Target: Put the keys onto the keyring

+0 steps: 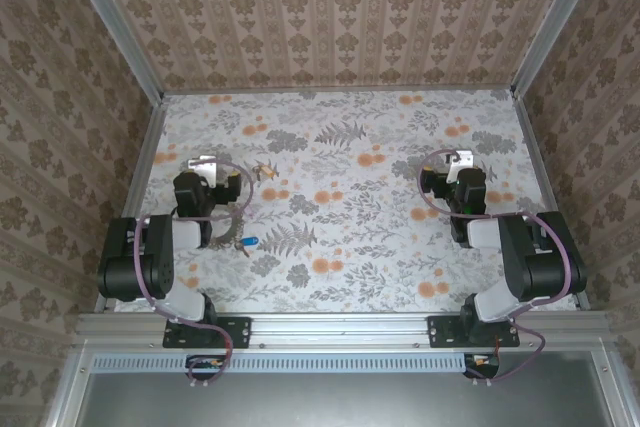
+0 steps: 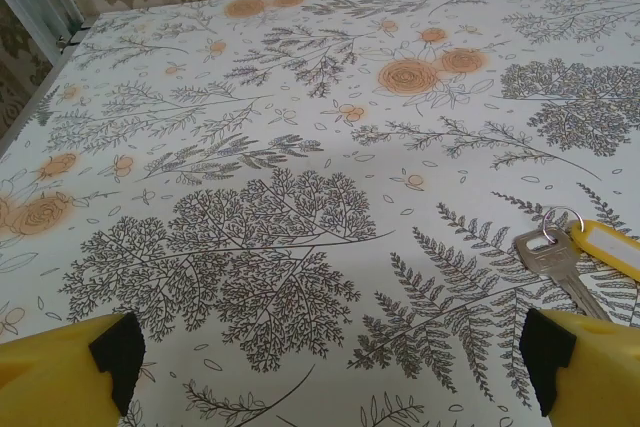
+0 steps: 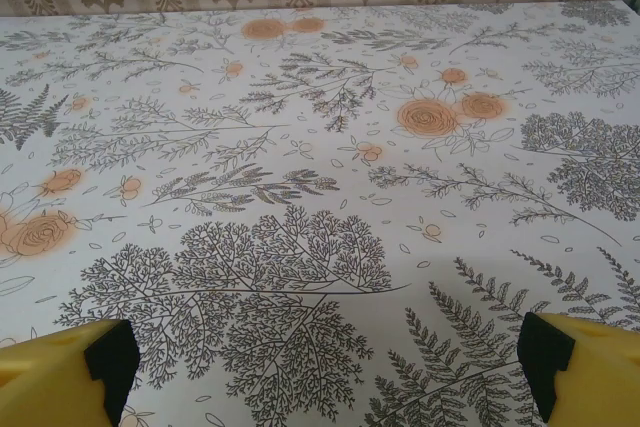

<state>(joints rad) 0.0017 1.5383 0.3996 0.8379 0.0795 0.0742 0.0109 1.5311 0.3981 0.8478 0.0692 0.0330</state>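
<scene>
With the left claw (image 2: 330, 362) and right claw (image 3: 325, 362) both spread wide and empty, the silver key (image 2: 552, 259) lying flat on the bench (image 2: 300, 97) just beside one left-claw finger looks light, stiff and slippery, probably best pinched across its head by the yellow tag (image 2: 612, 247).

Both arms folded (elbows bent); left gripper (image 2: 330, 352), right gripper (image 3: 328, 355) spread wide, empty

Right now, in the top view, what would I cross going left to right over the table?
From the left: left gripper → blue key → yellow-tagged key → right gripper.
</scene>
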